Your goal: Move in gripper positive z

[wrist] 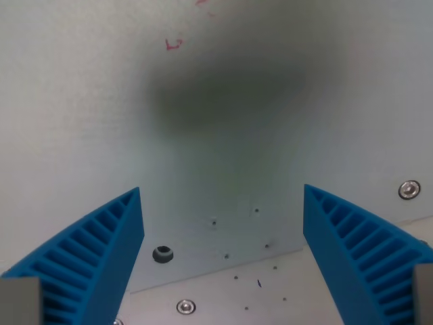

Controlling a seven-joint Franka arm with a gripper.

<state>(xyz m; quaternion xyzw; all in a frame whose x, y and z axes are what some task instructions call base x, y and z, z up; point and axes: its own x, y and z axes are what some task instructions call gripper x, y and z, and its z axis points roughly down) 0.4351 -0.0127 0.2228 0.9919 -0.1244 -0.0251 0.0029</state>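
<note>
Gripper (222, 223) wide open, holding nothing, blue fingers (101, 250) apart over a pale panel (81, 101) with screws (408, 189) and a dark shadow ahead; z-move progress can't be judged, nothing marks an endpoint.

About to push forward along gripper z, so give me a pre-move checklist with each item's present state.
1. Fingers spread apart: ok; gripper open.
2. Nothing held between the fingers: ok.
3. Path ahead free of loose things: ok, only the pale panel shows.
4. Gap left to the panel: cannot tell; dark shadow suggests it is near.
5. Screws and hole out of the fingers' line: cannot tell.
</note>
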